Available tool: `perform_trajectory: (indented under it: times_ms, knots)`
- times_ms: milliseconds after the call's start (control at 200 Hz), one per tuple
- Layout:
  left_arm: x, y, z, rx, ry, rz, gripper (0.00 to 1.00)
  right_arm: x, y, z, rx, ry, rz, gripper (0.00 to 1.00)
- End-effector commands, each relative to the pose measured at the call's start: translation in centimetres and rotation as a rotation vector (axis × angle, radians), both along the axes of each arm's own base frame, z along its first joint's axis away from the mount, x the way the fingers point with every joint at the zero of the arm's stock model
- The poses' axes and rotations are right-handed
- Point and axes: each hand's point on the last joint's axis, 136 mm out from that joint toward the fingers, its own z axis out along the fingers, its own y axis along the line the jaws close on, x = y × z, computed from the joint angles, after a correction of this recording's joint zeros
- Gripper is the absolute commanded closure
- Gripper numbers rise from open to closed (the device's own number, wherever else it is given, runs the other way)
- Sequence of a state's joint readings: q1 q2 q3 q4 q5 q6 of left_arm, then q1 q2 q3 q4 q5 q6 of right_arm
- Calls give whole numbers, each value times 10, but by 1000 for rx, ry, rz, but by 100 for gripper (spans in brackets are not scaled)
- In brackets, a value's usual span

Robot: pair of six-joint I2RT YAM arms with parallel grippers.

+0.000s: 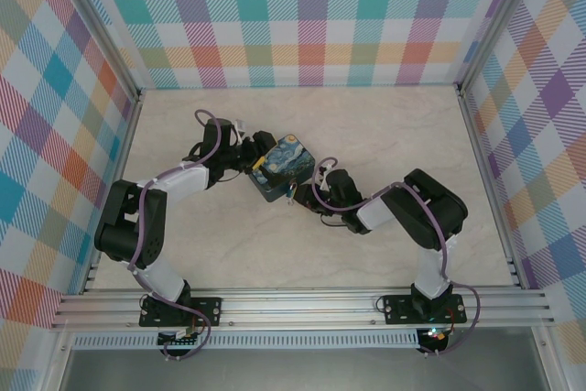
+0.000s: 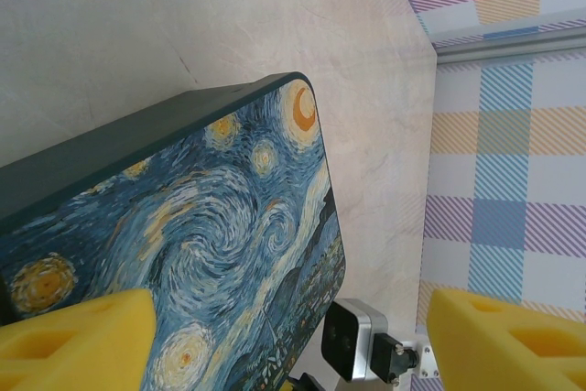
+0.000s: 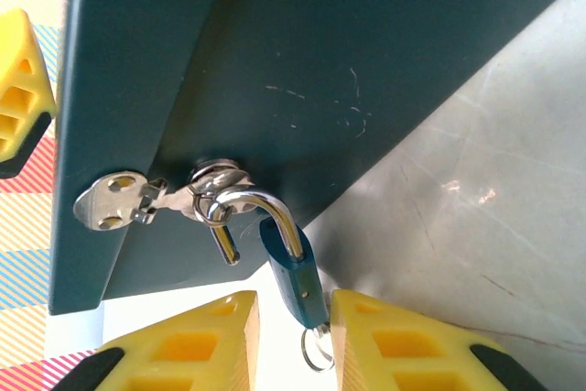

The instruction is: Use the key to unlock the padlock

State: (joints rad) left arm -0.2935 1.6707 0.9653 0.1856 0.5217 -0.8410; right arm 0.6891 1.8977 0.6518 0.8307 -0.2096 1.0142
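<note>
The padlock point(image 3: 291, 276) has a small blue body and a silver shackle, and it hangs from the hasp ring point(image 3: 218, 185) on the dark side of the painted night-sky box point(image 1: 284, 167). One leg of the shackle stands free of the body. A small wire ring point(image 3: 316, 352) hangs at the padlock's lower end; the key's blade is hidden. My right gripper point(image 3: 295, 341) straddles the padlock's lower end. Its right finger point(image 3: 412, 345) nearly touches the padlock and a gap remains on the left. My left gripper point(image 2: 288, 345) is wide open over the box lid point(image 2: 220, 226).
The box stands in the middle of the pale marble tabletop point(image 1: 385, 125), between both arms. Checkered walls point(image 1: 311, 16) close in the back and both sides. Open tabletop lies behind the box and to the right. The right wrist camera point(image 2: 352, 341) sits just past the box's edge.
</note>
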Motion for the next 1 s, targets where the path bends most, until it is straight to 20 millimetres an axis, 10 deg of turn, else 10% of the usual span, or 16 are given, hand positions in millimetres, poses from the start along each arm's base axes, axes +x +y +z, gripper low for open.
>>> perform_trajectory:
  times_ms: [0,610,995]
  knots:
    - [-10,0,-13,18,54,-1,22,4,4,-9,-12,15,-13,73]
    - [-8,-2,-13,16,55,-1,22,10,1,-24,-49,83,-65,74]
    - [-12,0,-17,34,61,-3,22,21,-3,-5,-6,-18,-92,92]
